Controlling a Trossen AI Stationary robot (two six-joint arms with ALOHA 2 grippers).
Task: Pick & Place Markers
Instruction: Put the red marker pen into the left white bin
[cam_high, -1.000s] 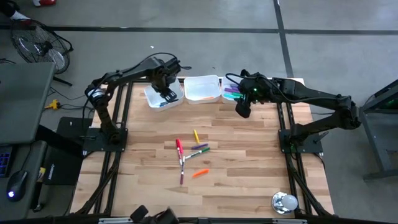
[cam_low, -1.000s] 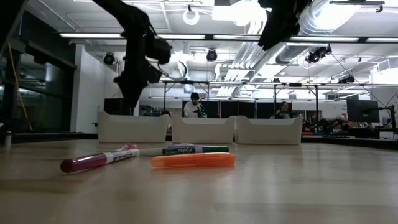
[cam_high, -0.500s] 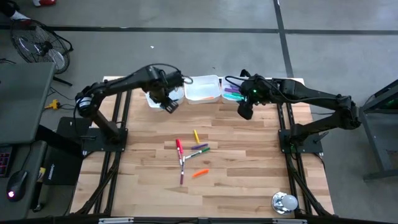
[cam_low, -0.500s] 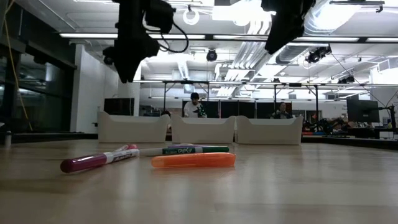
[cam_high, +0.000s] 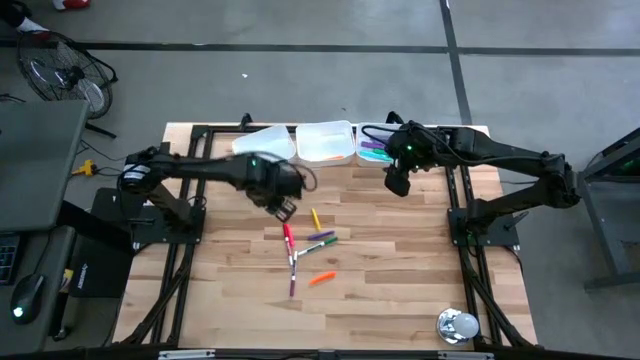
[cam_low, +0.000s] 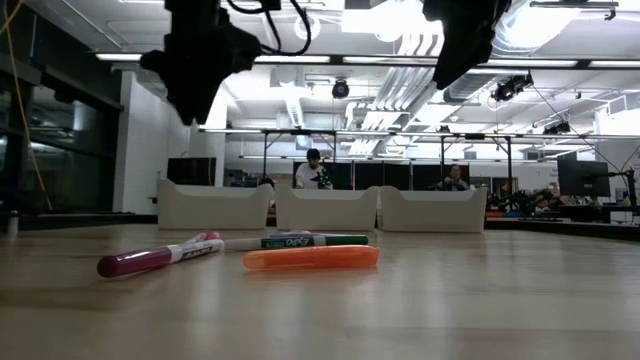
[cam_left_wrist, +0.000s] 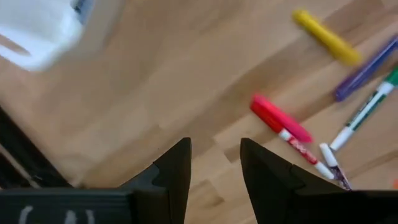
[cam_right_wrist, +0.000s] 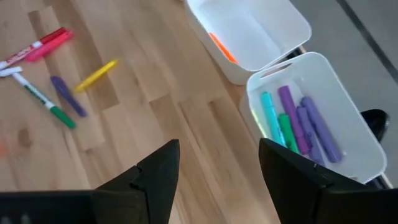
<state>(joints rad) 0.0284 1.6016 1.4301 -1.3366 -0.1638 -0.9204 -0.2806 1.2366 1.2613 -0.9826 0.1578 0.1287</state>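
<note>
Several loose markers lie flat on the wooden table's middle: a yellow one, a red one, a purple and a green one, an orange one. My left gripper hangs open above the table, pointing down, just to the far left of the red marker, with nothing between its fingers. My right gripper stands open in the air near the right white tray, which holds teal, purple and green markers. The middle tray holds an orange marker.
Three white trays stand in a row along the far edge, the left one beside the middle one. A shiny round object sits near the front right corner. Black frame rails run along the table's left and right sides.
My left gripper has swung from above the left tray toward the table's near edge and to the right, ending over the wood beside the loose markers, and it has rolled about its own axis on the way. The markers have not moved.
</note>
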